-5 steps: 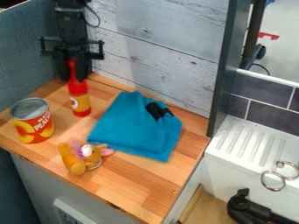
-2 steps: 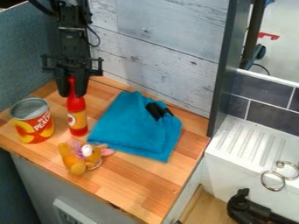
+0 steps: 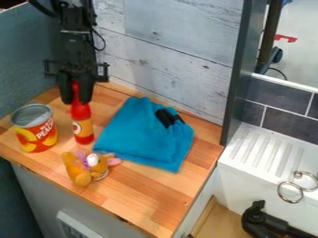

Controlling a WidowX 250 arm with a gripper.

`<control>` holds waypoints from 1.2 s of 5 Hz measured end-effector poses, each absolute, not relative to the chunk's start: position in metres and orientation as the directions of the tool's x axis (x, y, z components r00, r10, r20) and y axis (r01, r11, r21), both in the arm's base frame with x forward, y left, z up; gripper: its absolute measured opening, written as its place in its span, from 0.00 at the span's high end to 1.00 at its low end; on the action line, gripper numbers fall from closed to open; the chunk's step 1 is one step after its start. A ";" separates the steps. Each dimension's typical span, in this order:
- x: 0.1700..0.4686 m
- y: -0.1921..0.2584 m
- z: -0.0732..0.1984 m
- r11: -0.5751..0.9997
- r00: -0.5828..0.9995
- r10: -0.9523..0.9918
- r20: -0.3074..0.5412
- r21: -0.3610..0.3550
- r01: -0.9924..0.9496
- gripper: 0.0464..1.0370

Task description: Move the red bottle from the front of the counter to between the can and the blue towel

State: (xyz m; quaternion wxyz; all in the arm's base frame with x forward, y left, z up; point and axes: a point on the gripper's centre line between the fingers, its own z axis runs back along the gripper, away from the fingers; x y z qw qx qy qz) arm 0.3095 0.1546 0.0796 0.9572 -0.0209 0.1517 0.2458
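Note:
The black gripper (image 3: 76, 95) hangs down at the upper left of the counter, shut on the neck of a red bottle (image 3: 82, 122) with an orange lower part. The bottle is upright, its top between the two fingers. To its left is a can (image 3: 36, 135) with a peach label. A small orange-brown plush toy (image 3: 81, 171) lies in front of the bottle. Right of the bottle, a folded blue cloth (image 3: 146, 135) has a black object (image 3: 166, 118) on its upper part.
The wooden counter (image 3: 146, 197) is bounded by a grey-white plank wall behind and a dark panel at the left. Beyond a dark upright post on the right is a white ribbed sink ledge (image 3: 267, 151) with metal rings (image 3: 290, 192) and a black faucet (image 3: 264, 222).
The gripper and the red bottle have moved down together toward the counter since the earliest frame. Between the last two frames they have hardly shifted.

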 end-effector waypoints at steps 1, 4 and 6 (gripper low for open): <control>0.306 0.154 0.081 0.884 0.845 0.456 -0.279 0.034 -0.465 0.68; 0.297 0.160 0.078 0.884 0.844 0.452 -0.290 0.016 -0.468 0.34; 0.289 0.160 0.094 0.891 0.871 0.441 -0.217 -0.012 -0.454 0.03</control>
